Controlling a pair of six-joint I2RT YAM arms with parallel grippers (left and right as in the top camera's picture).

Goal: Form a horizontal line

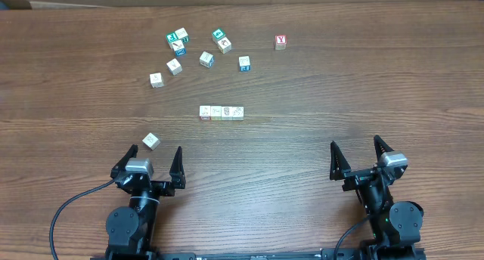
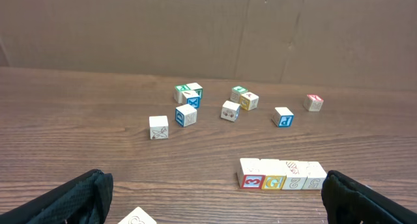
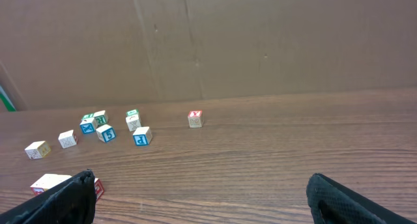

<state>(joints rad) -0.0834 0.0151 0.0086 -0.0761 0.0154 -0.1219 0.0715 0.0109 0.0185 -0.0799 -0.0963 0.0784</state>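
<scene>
Wooden horizontal line [image 1: 221,112], yellow "G" front, left end effector [image 1: 156,149] apart, right end effector [image 1: 355,141] apart

Surface [image 1: 363,94]: brown wood grain; cubes lie directly on it
Row [image 1: 221,112]: four pale cubes touching side to side; mid-surface
Cluster [image 1: 206,59]: loose cubes at the far side; some teal- or blue-faced
Y cube [image 1: 280,41]: alone; right of Cluster
Lone cube [image 1: 151,140]: near side; left of Row; turned askew

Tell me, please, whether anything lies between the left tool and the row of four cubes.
Nothing visible does: bare table separates the left tool from the row; a loose cube sits just left of that path.
</scene>
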